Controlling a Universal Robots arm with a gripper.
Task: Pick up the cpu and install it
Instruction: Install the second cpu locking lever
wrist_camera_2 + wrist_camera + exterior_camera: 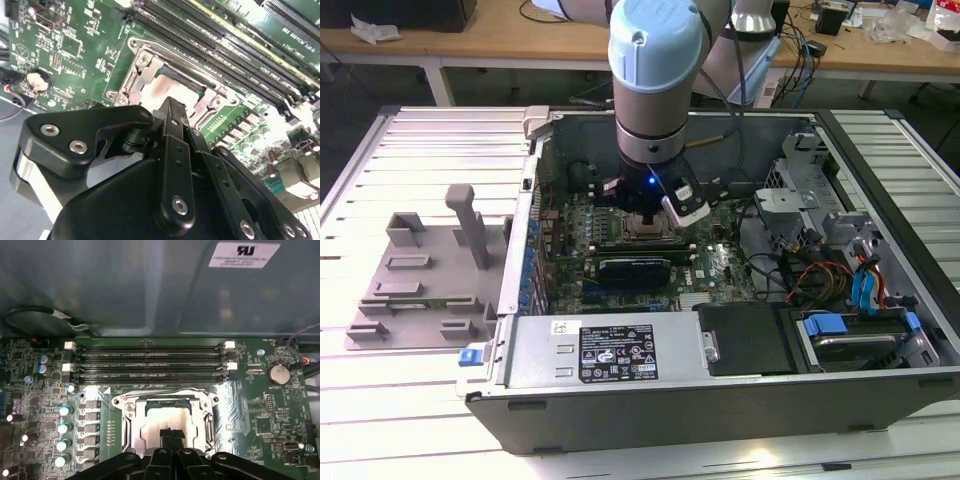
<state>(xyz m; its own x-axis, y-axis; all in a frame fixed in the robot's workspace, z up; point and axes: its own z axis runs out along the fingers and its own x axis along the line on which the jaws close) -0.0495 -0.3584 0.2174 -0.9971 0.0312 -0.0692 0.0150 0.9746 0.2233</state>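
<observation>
First wrist view: the cpu (167, 420) lies flat inside the socket frame (131, 427) on the motherboard (260, 405).
The gripper (169, 433) hovers right over the chip, its fingertips drawn together and holding nothing, inside the computer case (720, 395). My judgement: seating matters now, so check that the chip sits level and square in the frame before any pressing.

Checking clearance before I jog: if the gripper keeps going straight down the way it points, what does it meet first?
Most likely the cpu seated in the socket frame: the gripper points straight at it in both wrist views. The remaining gap is hard to judge.
</observation>
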